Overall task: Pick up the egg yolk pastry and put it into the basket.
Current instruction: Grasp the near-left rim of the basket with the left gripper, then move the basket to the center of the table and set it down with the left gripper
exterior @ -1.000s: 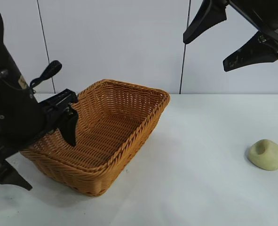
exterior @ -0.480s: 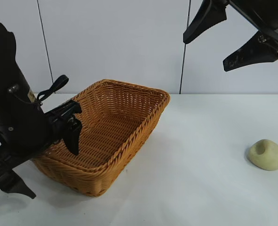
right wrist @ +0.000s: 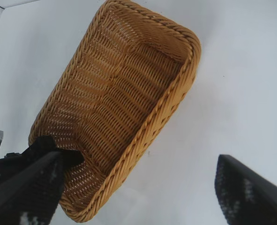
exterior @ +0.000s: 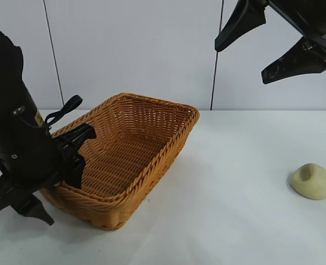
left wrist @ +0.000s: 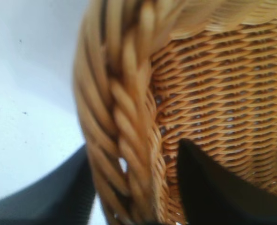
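I see a white table [exterior: 229,182] in front of a pale panelled wall [exterior: 129,49]. The biggest thing on it is the basket [exterior: 127,157], orange-brown and woven, standing at the left part of the table with nothing inside it. My left gripper [exterior: 52,176] is at the near left corner of the basket, pointing steeply down. In the left wrist view its two dark fingers [left wrist: 218,187] stand on both sides of the braided rim, one outside and one inside the basket, and they are closing on this rim. My right gripper [exterior: 273,41] hangs high above the right side of the table, its fingers wide apart and holding nothing. The egg yolk pastry [exterior: 311,181] lies on the table at the far right, well apart from the basket, and nothing stands between them. Compared with a second ago, the left fingers have closed in on the rim, and the pastry and the right gripper have stayed in place.
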